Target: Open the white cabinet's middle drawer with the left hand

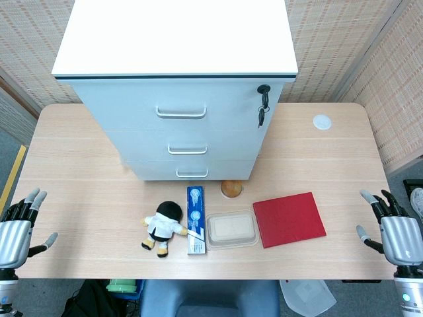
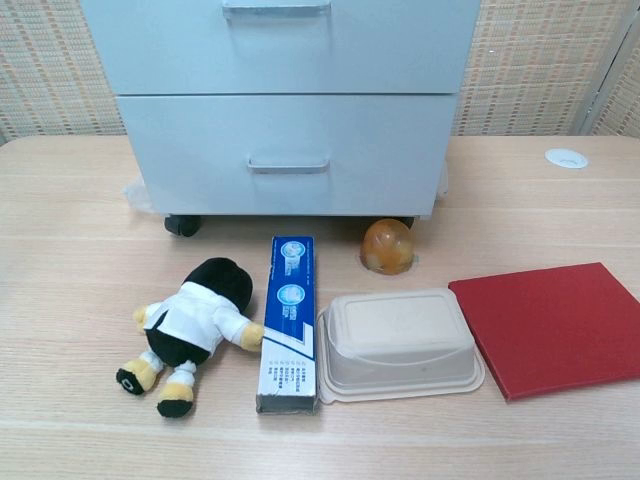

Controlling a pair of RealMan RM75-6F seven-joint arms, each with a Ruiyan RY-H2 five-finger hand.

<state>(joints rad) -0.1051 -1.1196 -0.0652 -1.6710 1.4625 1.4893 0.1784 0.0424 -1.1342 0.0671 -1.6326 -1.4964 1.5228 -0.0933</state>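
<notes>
The white cabinet (image 1: 178, 72) stands at the back middle of the table, all three drawers closed. Its middle drawer (image 1: 188, 144) carries a silver bar handle (image 1: 187, 150); in the chest view that handle (image 2: 275, 8) sits at the top edge. My left hand (image 1: 16, 231) hovers at the table's front left corner, fingers spread and holding nothing, far from the cabinet. At the front right edge my right hand (image 1: 396, 231) is likewise open and empty. Neither hand shows in the chest view.
In front of the cabinet lie a plush doll (image 1: 164, 226), a blue toothpaste box (image 1: 195, 210), a beige lidded container (image 1: 230, 229), a red book (image 1: 289, 219) and an orange ball (image 1: 231, 188). Keys (image 1: 263, 105) hang from the cabinet's lock. A white disc (image 1: 322, 121) lies back right.
</notes>
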